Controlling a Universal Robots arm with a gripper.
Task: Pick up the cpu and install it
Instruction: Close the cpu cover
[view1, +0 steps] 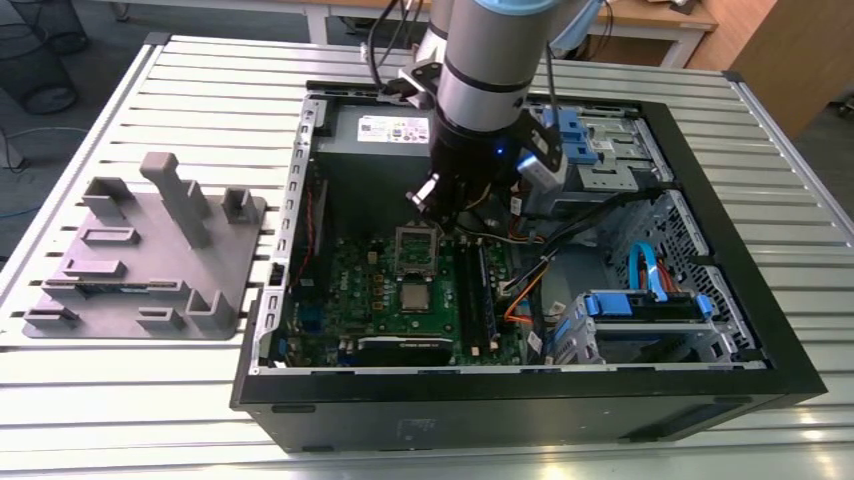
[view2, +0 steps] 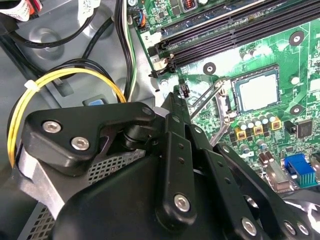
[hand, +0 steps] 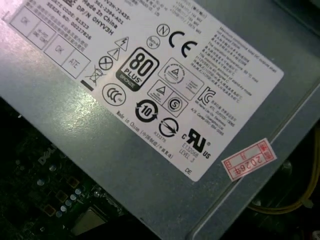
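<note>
Hovering gripper (view1: 451, 215) over motherboard (view1: 354, 290) — cpu (view1: 416, 296) lies flat nearby.

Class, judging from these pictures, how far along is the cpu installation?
Done: the cpu already lies flat in its socket on the motherboard. In hand: the gripper hovers above the board beside the socket, apart from the chip. Left: the silver retention frame is open, not closed over the cpu.
</note>
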